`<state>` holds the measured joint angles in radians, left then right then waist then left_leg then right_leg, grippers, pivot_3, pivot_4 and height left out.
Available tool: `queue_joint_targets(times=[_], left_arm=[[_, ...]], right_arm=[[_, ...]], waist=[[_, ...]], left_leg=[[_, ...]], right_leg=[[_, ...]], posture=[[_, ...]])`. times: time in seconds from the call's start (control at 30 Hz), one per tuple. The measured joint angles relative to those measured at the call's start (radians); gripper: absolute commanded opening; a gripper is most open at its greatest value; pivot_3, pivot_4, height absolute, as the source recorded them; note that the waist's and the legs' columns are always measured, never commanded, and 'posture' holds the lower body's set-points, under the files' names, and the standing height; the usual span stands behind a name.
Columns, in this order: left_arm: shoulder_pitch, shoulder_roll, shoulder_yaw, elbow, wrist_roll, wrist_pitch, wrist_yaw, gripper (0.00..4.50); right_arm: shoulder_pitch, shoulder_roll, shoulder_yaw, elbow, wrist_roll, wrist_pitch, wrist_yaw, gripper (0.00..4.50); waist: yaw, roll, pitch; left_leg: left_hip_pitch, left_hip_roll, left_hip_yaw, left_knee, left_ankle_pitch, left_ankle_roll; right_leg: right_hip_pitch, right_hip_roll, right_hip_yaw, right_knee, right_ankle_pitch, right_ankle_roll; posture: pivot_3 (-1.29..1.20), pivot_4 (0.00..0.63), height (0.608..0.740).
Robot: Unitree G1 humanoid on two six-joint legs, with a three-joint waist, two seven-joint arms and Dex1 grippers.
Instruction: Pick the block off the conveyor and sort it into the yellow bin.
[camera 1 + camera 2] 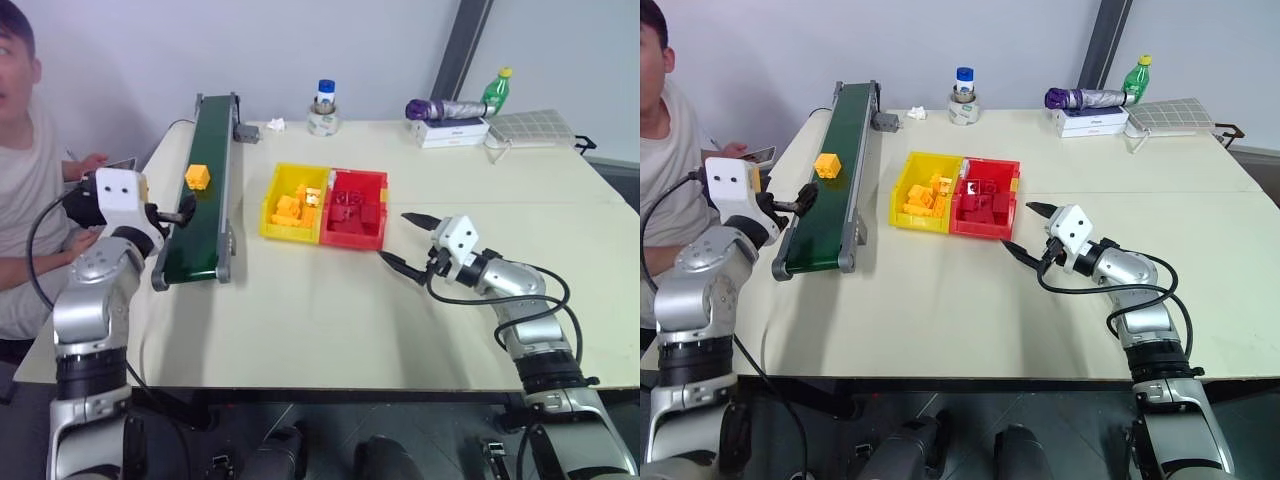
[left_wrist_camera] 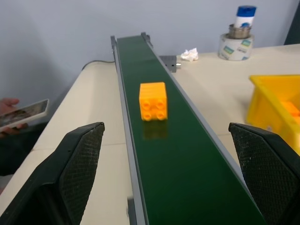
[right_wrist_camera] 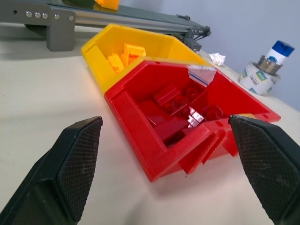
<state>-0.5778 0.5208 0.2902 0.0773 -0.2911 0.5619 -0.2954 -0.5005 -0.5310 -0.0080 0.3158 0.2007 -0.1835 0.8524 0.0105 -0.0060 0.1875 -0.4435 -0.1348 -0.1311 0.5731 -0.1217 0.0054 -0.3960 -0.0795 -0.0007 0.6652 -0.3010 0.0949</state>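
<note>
At the desk's left edge a person (image 1: 25, 170) sat holding a phone (image 2: 26, 112), apart from the work. Just inside that edge the left tool (image 1: 185, 212) was held level at the near end of the conveyor (image 1: 205, 190), its black fingers (image 2: 77, 164) spread wide and gripping nothing. In its wrist view the two fingers stood either side of the belt, aimed straight up its length, a stance that looked chosen so the block could come between them.

The block (image 1: 197, 177) sat on the green belt about midway along, studs facing the left tool, well short of its fingers and touching neither rail. The pick was not yet made.

Right of the conveyor, near the desk's middle, the yellow bin (image 1: 275, 222) lay joined to a red bin (image 1: 375, 235). The yellow one already held several orange-yellow pieces and the red one held red pieces, so the sorting by colour was plain. The yellow bin's closeness to the belt probably kept the carry short.

Further right, the right tool (image 1: 410, 240) hovered low beside the red bin, pointing toward it, fingers apart and empty, apparently idling. Along the far edge stood a tape roll (image 1: 323, 122) with a small bottle on it.
</note>
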Motion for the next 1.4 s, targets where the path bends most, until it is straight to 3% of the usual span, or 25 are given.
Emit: queue_joint_targets(times=[0.17,0.6,0.67,0.83,0.97,1.17,1.4], left_arm=[[-0.089,0.008,-0.042,0.165,0.010,0.000,-0.050,4.48],[-0.201,0.018,-0.088,0.367,0.077,-0.034,-0.057,4.48],[-0.201,0.009,-0.088,0.378,0.077,-0.028,-0.057,3.71],[-0.188,-0.012,-0.081,0.358,0.065,-0.018,-0.043,1.30],[-0.193,-0.030,-0.076,0.289,0.060,0.000,-0.016,1.37],[-0.296,-0.163,-0.100,0.233,0.043,0.007,0.019,1.37],[-0.483,-0.340,-0.185,0.548,0.094,-0.173,0.039,1.37]], right_arm=[[0.001,0.001,-0.001,-0.007,-0.001,0.002,-0.004,4.50],[0.002,0.002,-0.001,-0.019,-0.001,0.004,-0.013,4.50],[0.003,0.002,-0.001,-0.019,-0.001,0.005,-0.014,4.50],[0.003,0.002,-0.001,-0.021,-0.001,0.010,-0.020,4.50],[0.003,0.001,-0.001,-0.022,-0.001,0.013,-0.022,4.50],[0.004,0.003,-0.001,-0.030,-0.001,0.015,-0.026,4.50],[0.008,0.006,-0.001,-0.051,-0.001,0.029,-0.040,4.50]], waist=[[-0.002,0.000,0.000],[-0.004,0.000,0.000],[-0.005,-0.001,0.000],[-0.006,-0.001,0.000],[-0.006,-0.001,0.000],[0.002,-0.001,0.001],[-0.004,-0.002,0.001]], left_leg=[[0.000,0.000,0.000,0.000,0.000,0.000],[0.000,0.000,0.000,0.000,0.000,0.000],[0.000,0.000,0.000,0.000,0.000,0.000],[0.000,0.000,0.000,0.000,0.000,0.000],[0.000,0.000,0.000,0.001,0.000,0.000],[0.000,-0.001,-0.002,0.003,0.000,0.000],[-0.001,-0.001,-0.001,0.003,0.000,0.000]], right_leg=[[0.000,0.000,0.000,0.000,0.000,0.000],[0.000,0.000,0.000,0.000,0.000,0.001],[0.000,0.000,0.000,0.000,0.001,0.001],[0.000,0.000,0.000,0.000,0.001,0.001],[0.000,0.000,0.000,0.000,0.001,0.002],[0.003,-0.001,-0.001,0.000,0.002,0.003],[0.001,-0.001,-0.002,0.000,0.003,0.005]], posture=[[0.00,0.150,0.740],[0.00,0.150,0.740],[0.00,0.150,0.740],[0.00,0.150,0.740],[0.00,0.150,0.740],[0.00,0.150,0.740],[0.00,0.150,0.740]])
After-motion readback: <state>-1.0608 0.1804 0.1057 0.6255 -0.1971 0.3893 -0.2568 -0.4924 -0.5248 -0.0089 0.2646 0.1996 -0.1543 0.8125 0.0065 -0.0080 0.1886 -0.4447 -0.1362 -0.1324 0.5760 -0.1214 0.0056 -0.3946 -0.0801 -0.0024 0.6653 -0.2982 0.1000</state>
